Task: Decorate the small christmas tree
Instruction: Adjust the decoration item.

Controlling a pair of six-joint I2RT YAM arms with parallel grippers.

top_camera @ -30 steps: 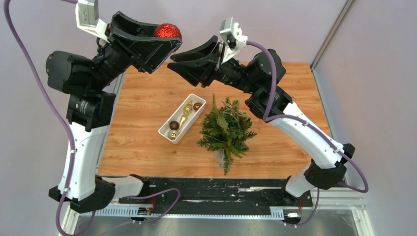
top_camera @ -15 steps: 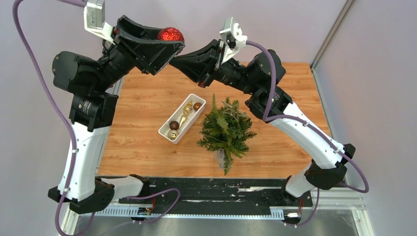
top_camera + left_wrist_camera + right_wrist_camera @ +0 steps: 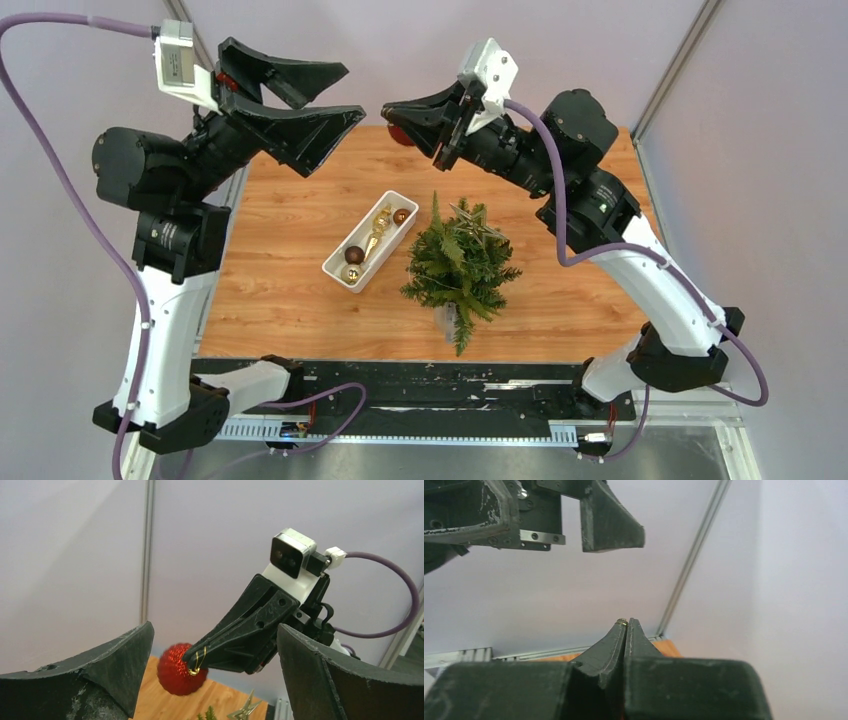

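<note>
The small christmas tree (image 3: 460,265) stands on the wooden table right of centre. My right gripper (image 3: 390,108) is held high above the table's far edge. It is shut on the gold hanging loop of a red glitter ball (image 3: 400,133), which dangles under its tips. The left wrist view shows the ball (image 3: 180,669) hanging from the right gripper (image 3: 189,656). The right wrist view shows the right gripper (image 3: 626,623) with its jaws pressed together. My left gripper (image 3: 350,92) is open and empty, just left of the ball.
A white tray (image 3: 393,199) left of the tree holds gold and brown ornaments. A pale star ornament (image 3: 245,710) sits on the tree's top. A metal frame post (image 3: 672,65) rises at the back right.
The red ball has passed from my left gripper to my right. The left jaws opened and drew back left. The right gripper shut on the loop and moved right.
</note>
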